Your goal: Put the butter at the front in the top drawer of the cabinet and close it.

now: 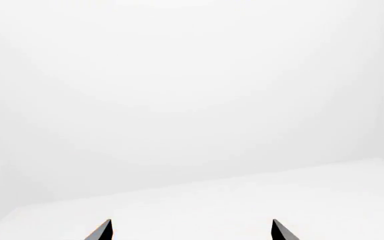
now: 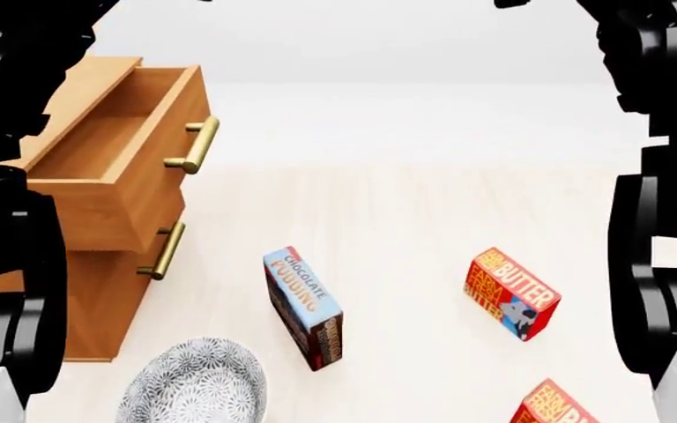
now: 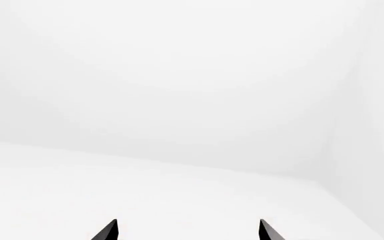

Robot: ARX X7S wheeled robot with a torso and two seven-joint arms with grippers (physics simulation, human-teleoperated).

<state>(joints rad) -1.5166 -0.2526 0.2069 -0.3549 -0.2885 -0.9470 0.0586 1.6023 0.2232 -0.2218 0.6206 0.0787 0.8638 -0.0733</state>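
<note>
The front butter (image 2: 549,406) lies at 5 o'clock in the head view, cut off by the lower edge, so its long axis cannot be judged. The other butter (image 2: 513,293) lies flat just above it, long axis running from 10 to 4 o'clock. A pudding box (image 2: 303,307) sits at centre, a bowl (image 2: 195,385) at 7 o'clock. The top drawer (image 2: 115,159) of the cabinet (image 2: 98,300) stands pulled out at 10 o'clock, empty. Left gripper (image 1: 192,231) and right gripper (image 3: 188,231) show only fingertips, spread apart, facing blank white.
</note>
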